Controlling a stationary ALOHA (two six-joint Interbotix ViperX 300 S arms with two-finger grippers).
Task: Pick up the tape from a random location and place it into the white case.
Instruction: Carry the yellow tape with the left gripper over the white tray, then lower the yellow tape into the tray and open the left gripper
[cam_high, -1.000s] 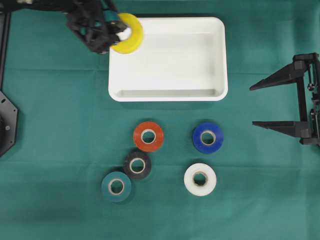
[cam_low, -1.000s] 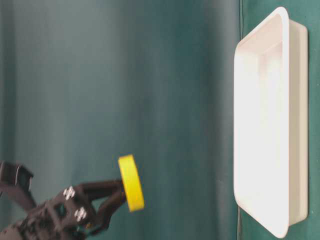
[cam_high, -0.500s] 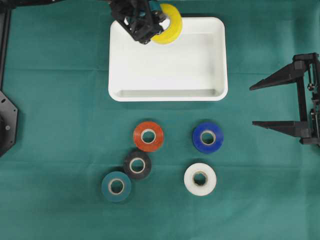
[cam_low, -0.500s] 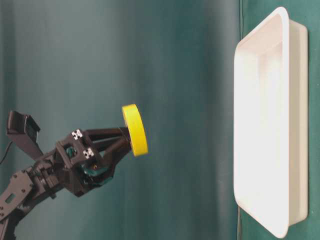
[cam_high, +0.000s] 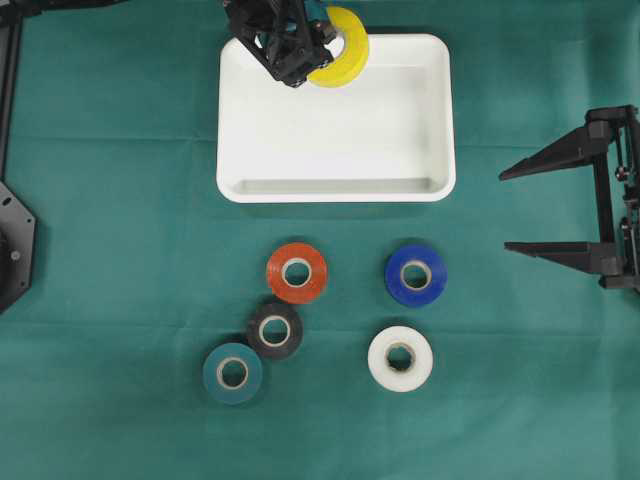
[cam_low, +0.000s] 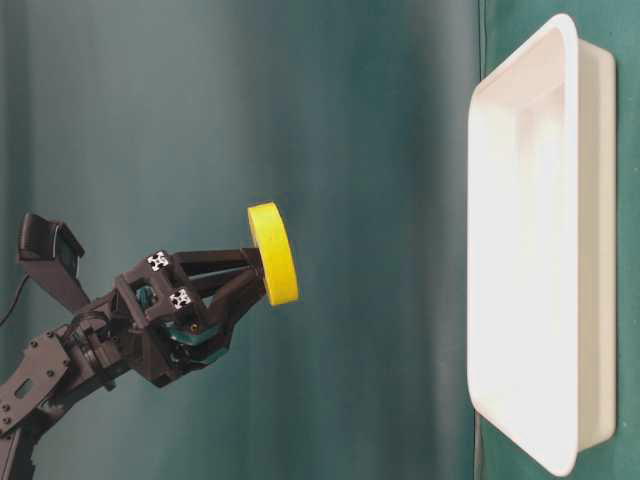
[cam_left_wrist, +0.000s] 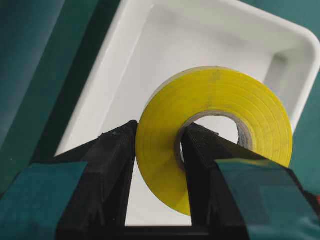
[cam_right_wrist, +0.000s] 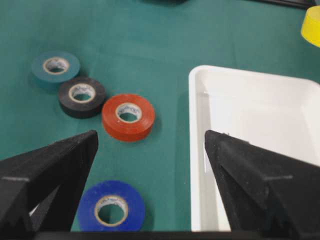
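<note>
The left gripper (cam_high: 322, 42) clamps the yellow tape (cam_high: 340, 48) at top centre, above the white case (cam_high: 436, 120). A second ago it hung left of the rim.

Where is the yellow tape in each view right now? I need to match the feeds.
Overhead: yellow tape top centre, over the case's far-left corner.
Table-level: left of centre, clear of the case.
Left wrist: centre, one wall pinched between the fingers.
Right wrist: top-right corner.
Shared landmark: white case.

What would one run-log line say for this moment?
left gripper: shut on round yellow tape roll | position: above white rectangular case | right gripper: open, idle
</note>
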